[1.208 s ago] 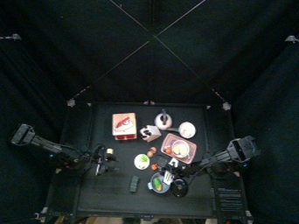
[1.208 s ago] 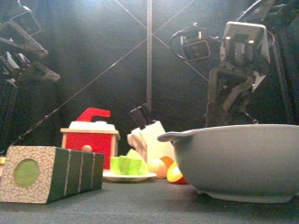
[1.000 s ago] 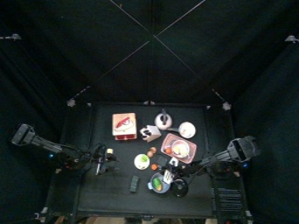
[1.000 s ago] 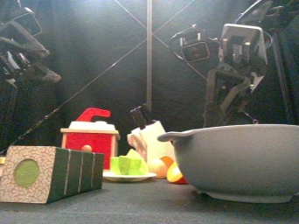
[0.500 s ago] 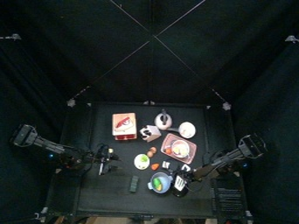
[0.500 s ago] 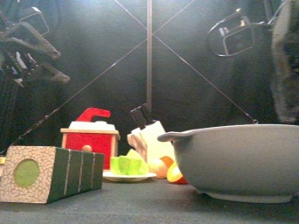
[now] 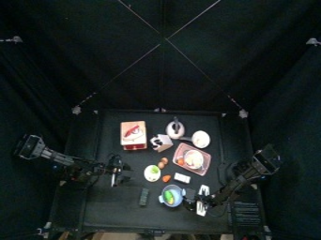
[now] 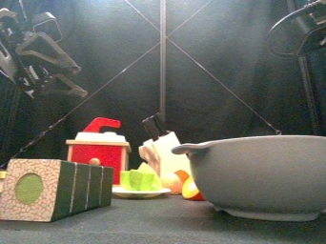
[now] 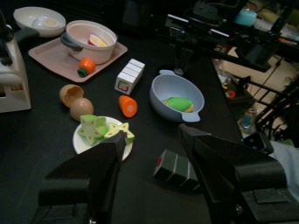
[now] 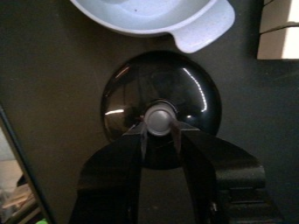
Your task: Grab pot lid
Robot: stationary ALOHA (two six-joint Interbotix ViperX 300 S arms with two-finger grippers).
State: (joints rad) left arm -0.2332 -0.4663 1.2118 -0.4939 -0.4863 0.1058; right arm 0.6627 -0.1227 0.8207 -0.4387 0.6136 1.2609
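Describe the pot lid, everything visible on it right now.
The pot lid is a glossy black dome, round as seen from the right wrist view, with a small round grey knob at its centre and faint reflections across its surface. It lies flat on the black table, knob up, next to the spouted rim of a pale bowl and seemingly just clear of it. The right gripper is directly over it, jaws closing in on either side of the knob; whether they grip it yet is unclear.
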